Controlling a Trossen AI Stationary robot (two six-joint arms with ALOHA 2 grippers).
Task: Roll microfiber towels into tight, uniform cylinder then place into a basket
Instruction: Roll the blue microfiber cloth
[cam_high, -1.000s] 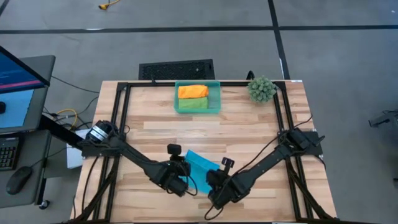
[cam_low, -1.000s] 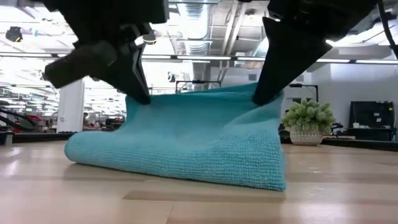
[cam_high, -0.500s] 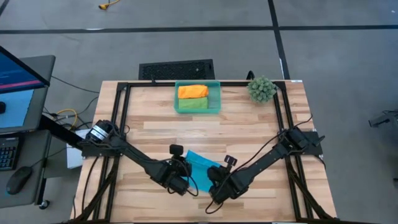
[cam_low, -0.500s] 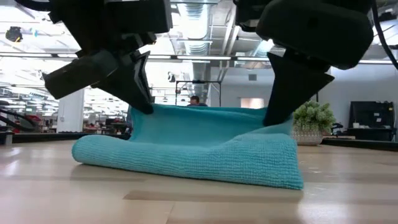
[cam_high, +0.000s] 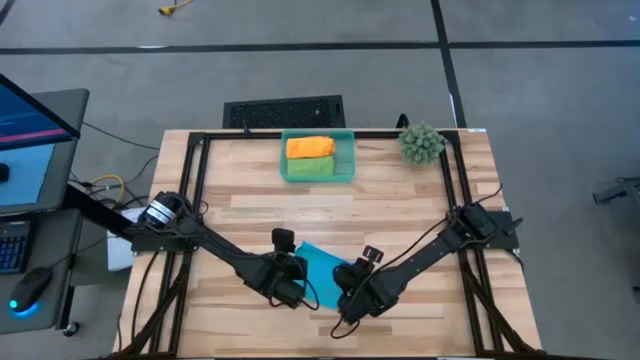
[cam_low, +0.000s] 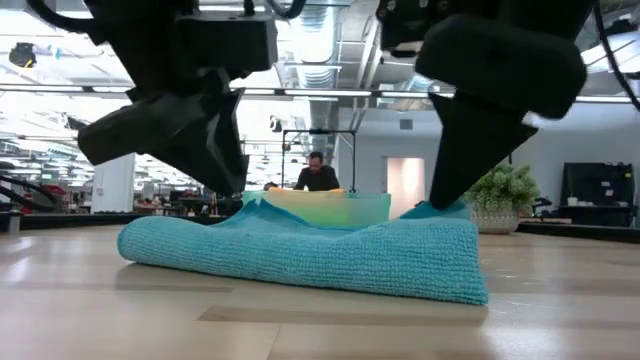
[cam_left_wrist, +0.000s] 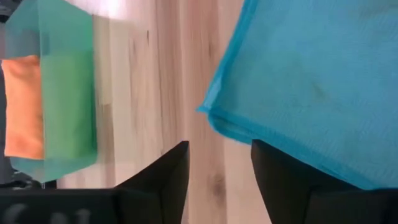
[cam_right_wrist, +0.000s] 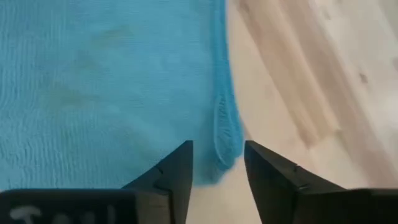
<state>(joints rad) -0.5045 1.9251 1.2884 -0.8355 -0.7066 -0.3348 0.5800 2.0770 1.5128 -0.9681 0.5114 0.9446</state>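
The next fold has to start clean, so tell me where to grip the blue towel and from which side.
Grip the blue towel at its two corners on the edge away from the basket, one per pincer, coming down from above. It lies flat in a low doubled fold, so only its thin edges give a pinch. The left pincer and right pincer hover open at the corners nearer the basket.

A: What colour is the towel (cam_high: 322, 266) near the front edge?
B: Sky blue. The far basket (cam_high: 345, 156) is translucent teal, with an orange towel (cam_high: 310, 147) and a bright green towel (cam_high: 310, 168) inside.
A: And the table (cam_high: 400, 200)?
B: Pale wood planks, black-framed. The plant ball (cam_high: 421, 143) is dull green.
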